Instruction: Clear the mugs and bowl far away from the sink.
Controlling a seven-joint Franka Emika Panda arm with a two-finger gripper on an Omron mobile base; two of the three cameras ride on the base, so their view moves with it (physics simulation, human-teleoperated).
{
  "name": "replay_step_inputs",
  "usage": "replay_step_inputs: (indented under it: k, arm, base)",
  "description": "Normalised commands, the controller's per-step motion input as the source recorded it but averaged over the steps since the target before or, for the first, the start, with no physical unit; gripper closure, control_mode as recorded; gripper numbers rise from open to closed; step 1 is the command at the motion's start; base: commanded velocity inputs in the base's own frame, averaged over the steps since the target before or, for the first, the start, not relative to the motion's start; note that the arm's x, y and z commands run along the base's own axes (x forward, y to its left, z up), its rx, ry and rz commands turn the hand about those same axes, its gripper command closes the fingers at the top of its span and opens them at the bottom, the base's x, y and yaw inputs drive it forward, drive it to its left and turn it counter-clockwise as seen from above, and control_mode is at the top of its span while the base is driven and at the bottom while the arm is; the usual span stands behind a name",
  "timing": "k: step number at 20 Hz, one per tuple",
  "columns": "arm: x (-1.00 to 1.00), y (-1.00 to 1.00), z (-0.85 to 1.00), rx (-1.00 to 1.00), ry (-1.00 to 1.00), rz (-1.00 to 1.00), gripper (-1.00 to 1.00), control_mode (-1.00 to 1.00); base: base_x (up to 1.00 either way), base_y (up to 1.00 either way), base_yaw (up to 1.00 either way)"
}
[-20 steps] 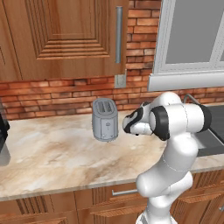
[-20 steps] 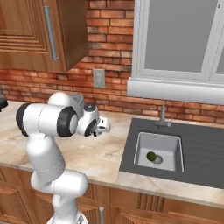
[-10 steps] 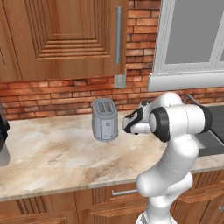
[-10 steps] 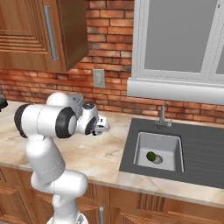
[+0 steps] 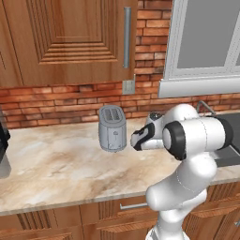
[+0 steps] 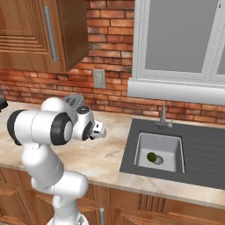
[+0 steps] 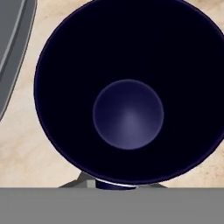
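Left base view: marble bench [image 5: 56, 173] runs the full width below the brick wall, and in the right base view the dark grey sink [image 6: 197, 154] is set into it at the right, with a small green item [image 6: 152, 157] lying in the paler basin. White arm [image 5: 197, 136] rises from the base, folds at a bulky elbow and reaches leftward, low over the bench, with the hand carried out ahead of the elbow toward the silver toaster [image 5: 112, 128]; the toaster stands upright just beside the hand, slots up. Hand view: navy mug [image 7: 127, 113] seen straight down its mouth, so its long axis runs along the line of sight and the opening faces the camera. Rim round and dark navy; inside near black, with a lighter bluish disc at the bottom. A thin pale sliver shows at the lower edge of the rim. Handle direction cannot be told. Marble bench surface shows around the mug to the left and right, and a grey edge crosses the upper left corner. Pincer [image 5: 136, 140] sits at the dark end of the hand, beside the mug's rim; finger spacing and any hold on the mug cannot be told.
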Motion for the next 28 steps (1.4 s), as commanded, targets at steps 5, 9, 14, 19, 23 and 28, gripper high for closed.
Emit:
replay_step_inputs:
  k: [5, 9, 14, 19, 23, 28]
  arm:
    - [0.0, 0.0, 0.19, 0.0, -0.01, -0.02, 1.0, -1.0]
    - [-0.02, 0.0, 0.86, 0.0, -0.04, 0.0, 1.0, -1.0]
    - [-0.25, -0.02, 1.0, 0.01, 0.0, -0.01, 1.0, -1.0]
    - [-0.35, -0.02, 1.0, 0.0, 0.15, -0.02, 1.0, -1.0]
    - [-0.38, -0.07, 0.99, 0.0, 0.24, -0.01, 1.0, -1.0]
    - [-0.21, -0.02, 0.63, 0.01, 0.24, 0.0, 1.0, -1.0]
  base:
    - [0.0, 0.0, 0.0]
    - [0.0, 0.0, 0.0]
    - [0.0, 0.0, 0.0]
    - [0.0, 0.0, 0.0]
    - [0.0, 0.0, 0.0]
    - [0.0, 0.0, 0.0]
